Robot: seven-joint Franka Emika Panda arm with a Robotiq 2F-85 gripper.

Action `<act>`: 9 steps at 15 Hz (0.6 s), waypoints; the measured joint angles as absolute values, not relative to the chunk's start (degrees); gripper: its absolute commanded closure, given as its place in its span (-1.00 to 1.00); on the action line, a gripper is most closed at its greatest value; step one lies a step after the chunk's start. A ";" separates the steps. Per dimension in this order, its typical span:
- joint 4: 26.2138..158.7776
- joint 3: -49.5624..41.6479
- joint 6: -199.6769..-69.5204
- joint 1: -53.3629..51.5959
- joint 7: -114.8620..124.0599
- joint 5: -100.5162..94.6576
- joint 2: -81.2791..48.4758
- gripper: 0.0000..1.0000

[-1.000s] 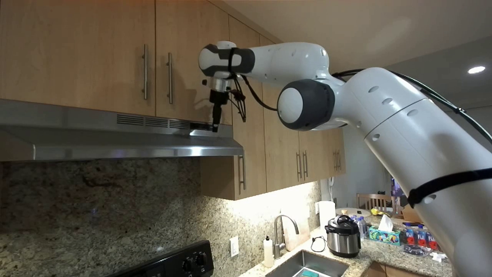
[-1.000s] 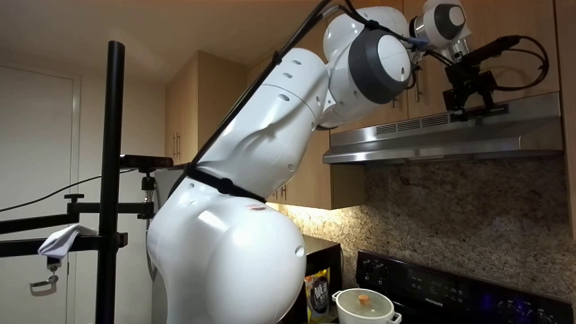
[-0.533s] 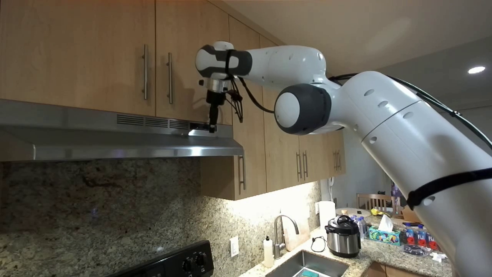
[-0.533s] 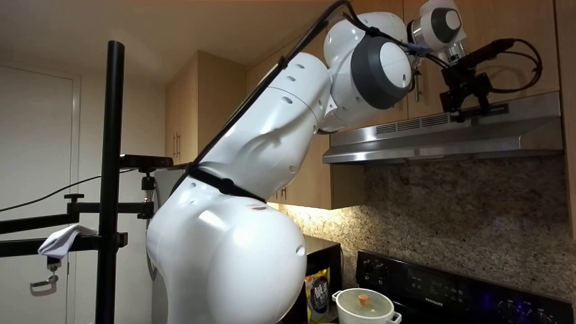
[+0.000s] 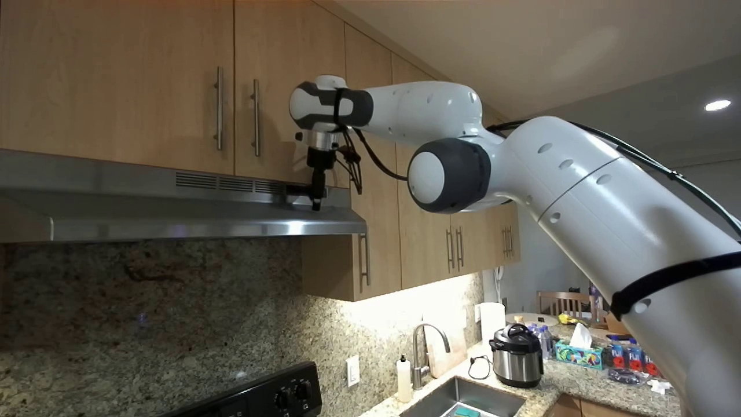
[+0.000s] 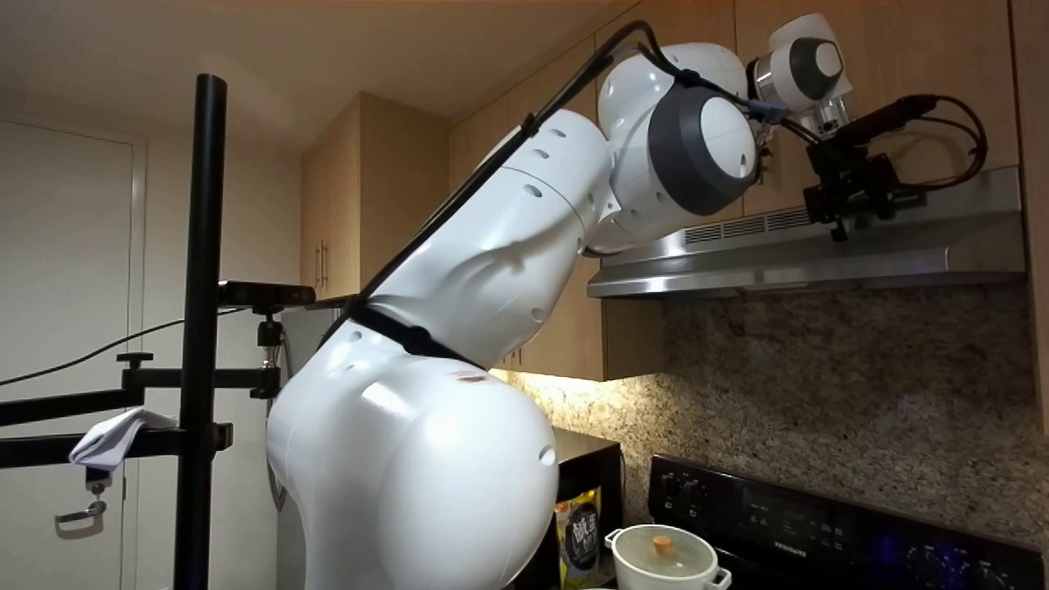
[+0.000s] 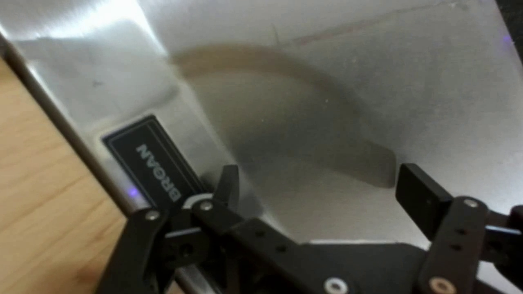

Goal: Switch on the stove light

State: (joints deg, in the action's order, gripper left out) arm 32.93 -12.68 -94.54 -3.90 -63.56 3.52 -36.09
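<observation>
The silver range hood [image 5: 173, 211] runs under the upper cabinets in both exterior views. Its stove light is hidden; the hood's underside faces away from every view. My gripper [image 5: 316, 205] points down over the sloping top of the hood, near the front panel with the vents. In the wrist view the gripper [image 7: 316, 175] is open, its black fingers [image 7: 421, 196] wide apart with only bare steel seen beyond them. The left finger stands close to a black BROAN badge [image 7: 153, 159] on the hood [image 7: 306, 122]. Contact with the metal cannot be made out.
Light-wood cabinet doors [image 5: 289, 87] with bar handles [image 5: 256, 119] rise right behind the wrist. Below the hood are the black stove [image 6: 787, 524] and a lidded white pot [image 6: 665, 569]. A black pole [image 6: 201, 328] with a camera stands beside the arm.
The arm has come down, bringing the gripper lower over the hood and slightly left in an exterior view. Hood and cabinets look the same.
</observation>
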 measured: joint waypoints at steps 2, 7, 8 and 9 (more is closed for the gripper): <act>32.59 -12.71 -94.42 -3.91 -63.56 3.52 -36.24 -1.00; 31.65 -13.18 -94.28 -3.96 -63.35 3.48 -36.43 -1.00; 31.27 -13.34 -94.32 -3.96 -63.09 3.46 -36.43 -1.00; 30.77 -13.51 -94.31 -3.97 -62.83 3.44 -36.44 -1.00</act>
